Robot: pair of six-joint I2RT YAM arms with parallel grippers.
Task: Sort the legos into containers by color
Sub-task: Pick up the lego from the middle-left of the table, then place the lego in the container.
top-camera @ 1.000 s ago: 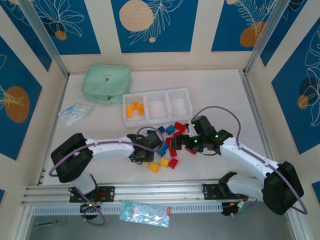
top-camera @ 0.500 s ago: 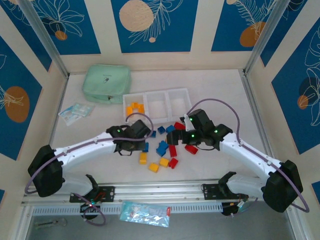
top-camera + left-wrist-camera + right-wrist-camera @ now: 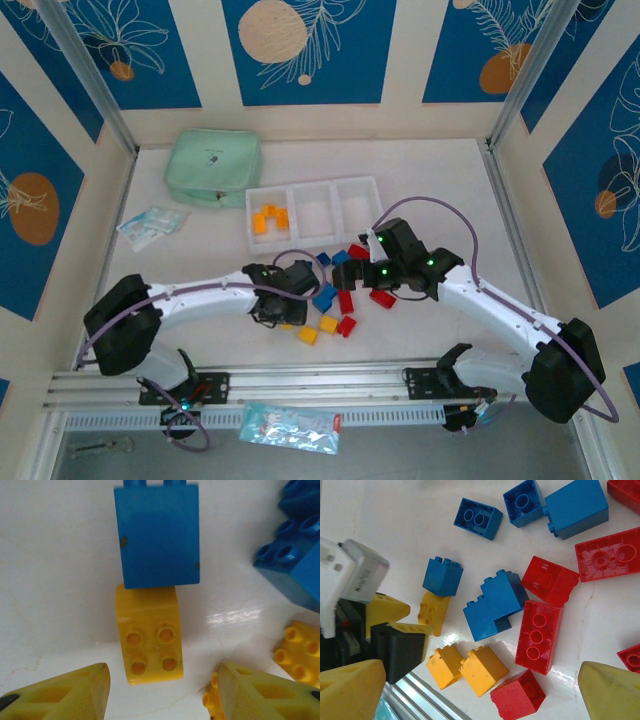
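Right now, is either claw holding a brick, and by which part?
Nothing is held. The left claw is open astride a yellow brick, not gripping it; the right claw hangs open above loose bricks.

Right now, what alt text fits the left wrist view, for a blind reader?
A yellow lego, four studs facing the camera, lies on the white table with its near end between the open jaws of the left gripper, untouched. A blue lego touches its far end; other blue and yellow legos lie at right.
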